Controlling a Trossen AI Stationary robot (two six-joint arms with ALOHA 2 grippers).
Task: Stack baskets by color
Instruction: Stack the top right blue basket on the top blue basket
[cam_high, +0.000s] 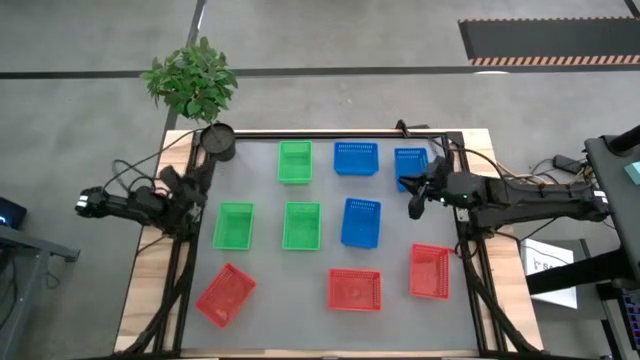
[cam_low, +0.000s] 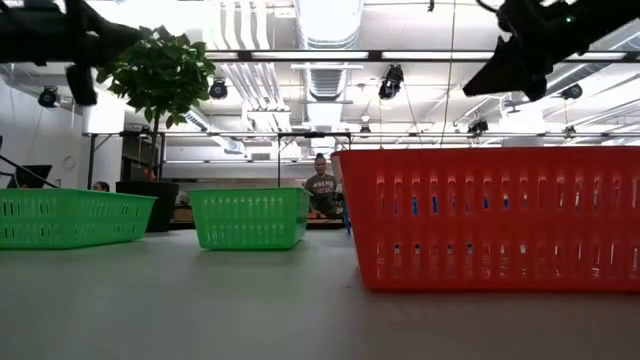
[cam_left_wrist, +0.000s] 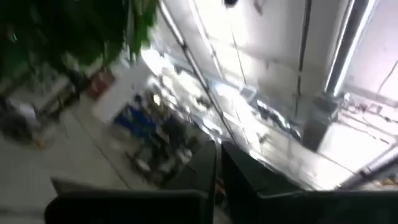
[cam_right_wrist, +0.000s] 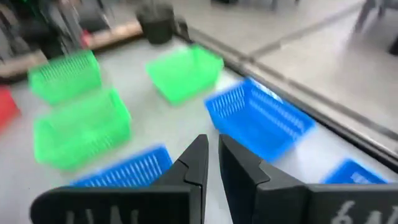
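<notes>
Nothing stacked yet, right gripper (cam_high: 415, 207) fingers nearly together and empty above the desk (cam_high: 320, 310) beside the far-right blue basket (cam_high: 410, 163), so we open wide, then grip one rim.

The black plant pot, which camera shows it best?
The high view: the black plant pot sits at the table's far left corner, its round rim fully visible from above. The low view shows it side-on behind a green basket; the right wrist view only blurrily; the left wrist view not at all.
</notes>
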